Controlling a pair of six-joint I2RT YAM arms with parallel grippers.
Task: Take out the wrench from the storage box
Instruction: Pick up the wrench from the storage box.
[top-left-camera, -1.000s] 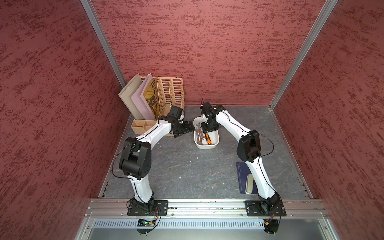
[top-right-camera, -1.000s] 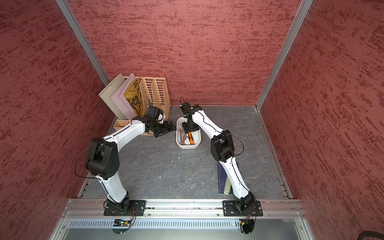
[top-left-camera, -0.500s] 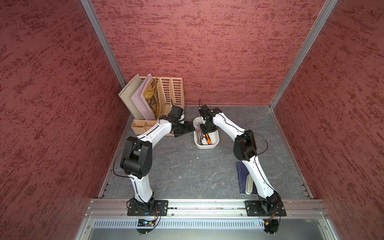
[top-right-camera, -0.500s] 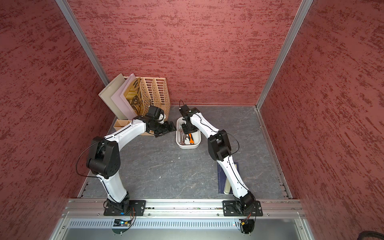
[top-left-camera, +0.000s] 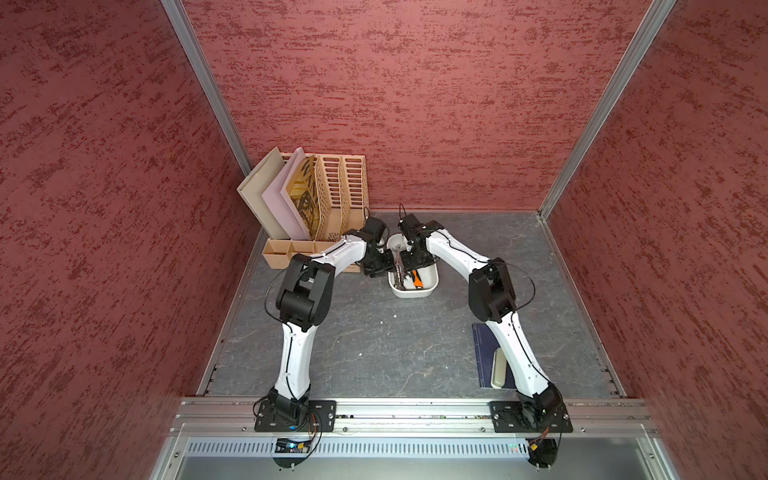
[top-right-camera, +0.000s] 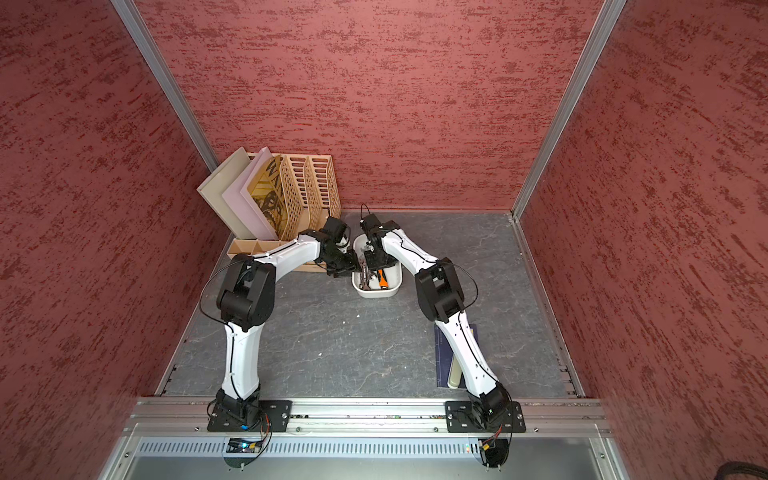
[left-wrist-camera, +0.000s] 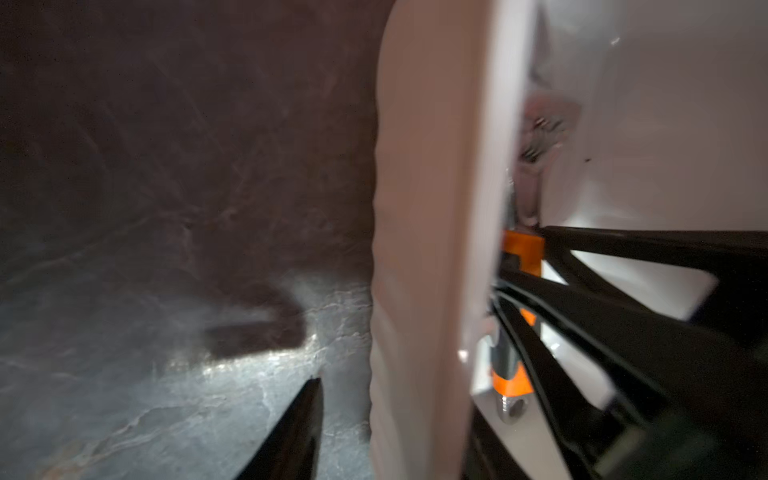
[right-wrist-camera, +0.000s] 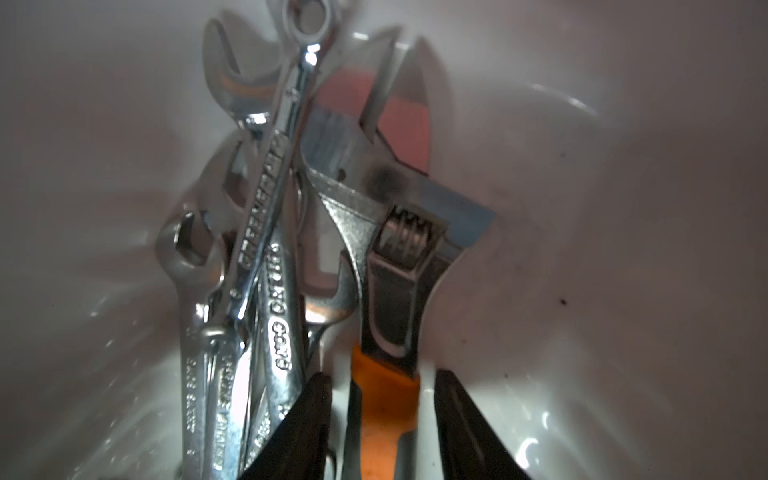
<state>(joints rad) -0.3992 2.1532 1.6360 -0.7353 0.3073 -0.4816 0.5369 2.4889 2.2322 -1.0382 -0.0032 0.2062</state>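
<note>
The white storage box (top-left-camera: 415, 291) (top-right-camera: 376, 291) stands at the back middle of the floor. In it lie an orange-handled adjustable wrench (right-wrist-camera: 395, 291) (top-left-camera: 417, 279) and several chrome wrenches (right-wrist-camera: 257, 232). My right gripper (right-wrist-camera: 384, 374) (top-left-camera: 415, 264) reaches down into the box, open. Its fingers stand on either side of the orange handle, and white shows between each finger and the handle. My left gripper (left-wrist-camera: 395, 399) (top-left-camera: 384, 266) is open astride the box's left wall (left-wrist-camera: 432, 249). Its outer finger (left-wrist-camera: 299, 419) stands clear of that wall over the floor. The inner finger is mostly hidden.
A tan slatted file rack (top-left-camera: 340, 187) holding boards stands in the back left corner. A low tan divided tray (top-left-camera: 291, 251) sits in front of it, close to the left arm. A dark blue pad (top-left-camera: 482, 353) with a cream bar (top-left-camera: 498, 368) lies front right, beside the right arm.
My left gripper has moved right to the box's left wall and its jaws have narrowed. The right gripper stays in the box, now lower.
</note>
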